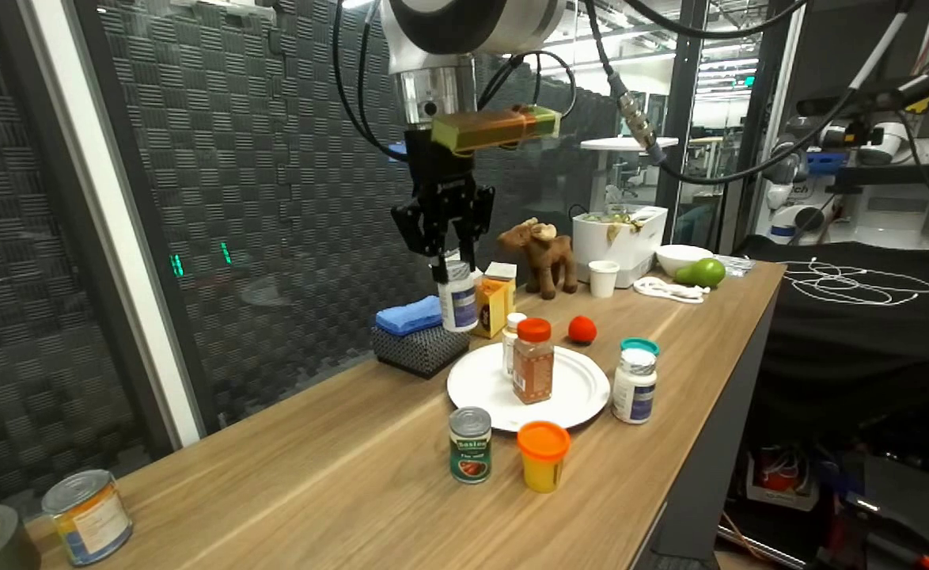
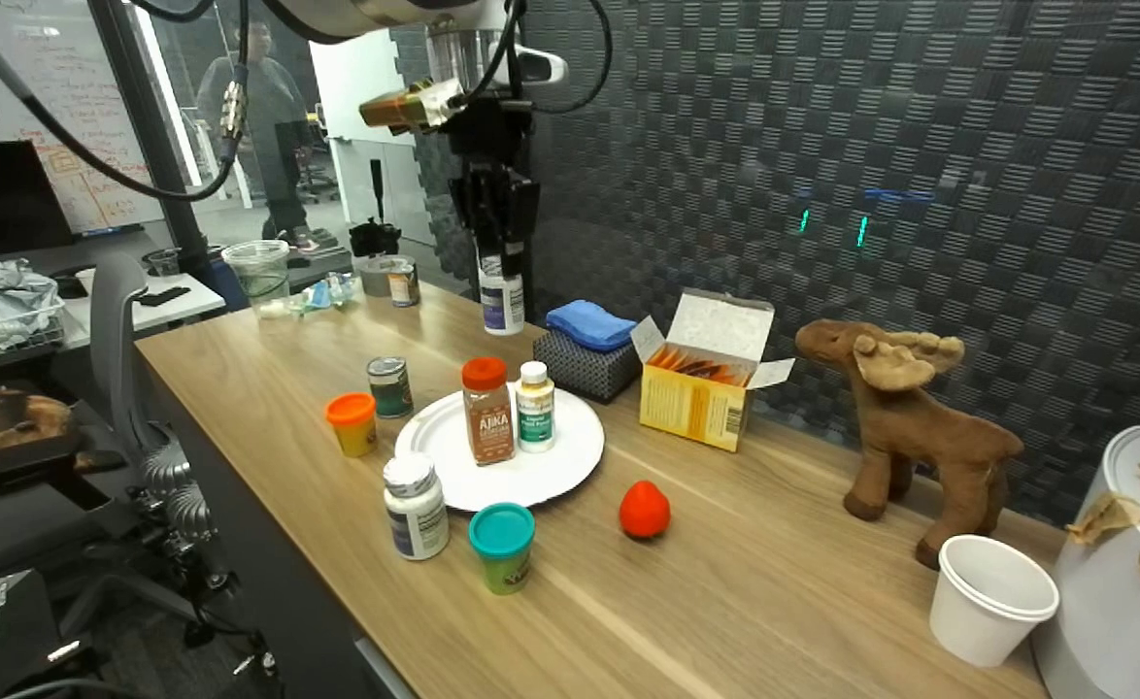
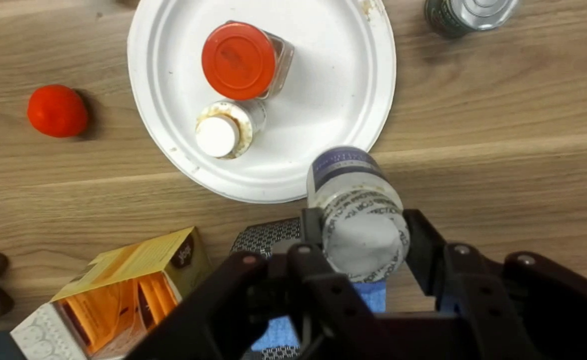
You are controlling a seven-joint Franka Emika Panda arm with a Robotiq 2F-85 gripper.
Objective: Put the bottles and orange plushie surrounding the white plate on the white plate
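In an exterior view, left to right: broad open tabletop (image 1: 298, 483) lies left of the white plate (image 1: 579, 388). Gripper (image 1: 454, 267) is clamped round a white bottle (image 1: 459, 309), aloft by the plate's far-left rim; whether it overhangs, I cannot tell. Cap up, long axis near vertical. White-capped bottle (image 1: 510, 352) and red-lidded bottle (image 1: 533, 368): upright on the plate, open surface either side. Orange-lidded tub (image 1: 544, 459): upright, before the plate. Orange plushie (image 1: 582, 330): beyond the plate. Second white bottle (image 1: 635, 389): upright, just right of the plate, near the tabletop's edge.
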